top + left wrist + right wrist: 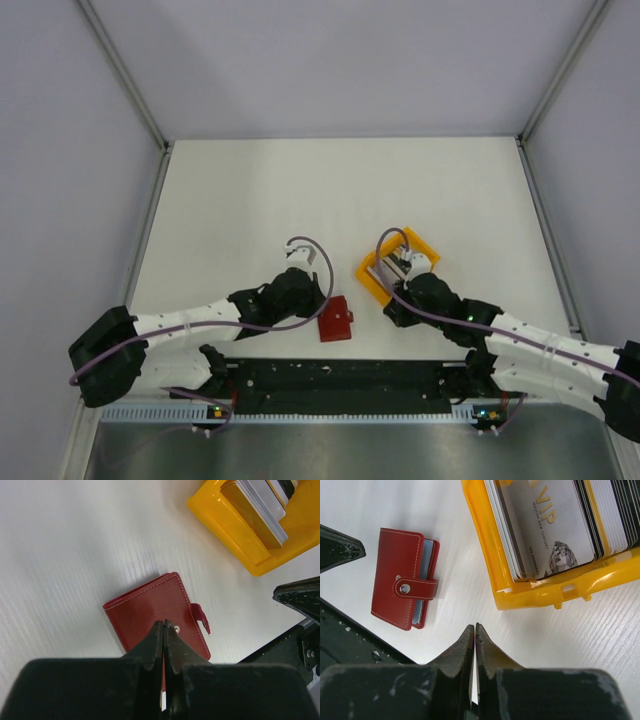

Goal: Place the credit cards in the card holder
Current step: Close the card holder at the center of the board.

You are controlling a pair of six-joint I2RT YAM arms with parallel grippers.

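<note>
As far as could be judged, the task had hardly begun. The credit cards (545,525) all stood on edge, packed in a row inside the yellow bin (540,592). The card holder (402,585) lay flat and closed on the counter (300,190), near the bin but apart from it, with its strap snapped across the front. Opening it and moving the cards over both appeared still to be done.

The left end effector (164,625) was pinched fully together on nothing, hanging just over the holder. The right end effector (474,627) was likewise closed and empty, poised beside the bin.

The holder looked like dark red stitched leather with a metal snap. A pale blue edge showed along its open side (sleeve or card, I could not tell). The cards were thin, rigid and glossy, the front one silver-grey and printed "VIP". The bin was smooth moulded plastic, and the counter white with a faint grain.
</note>
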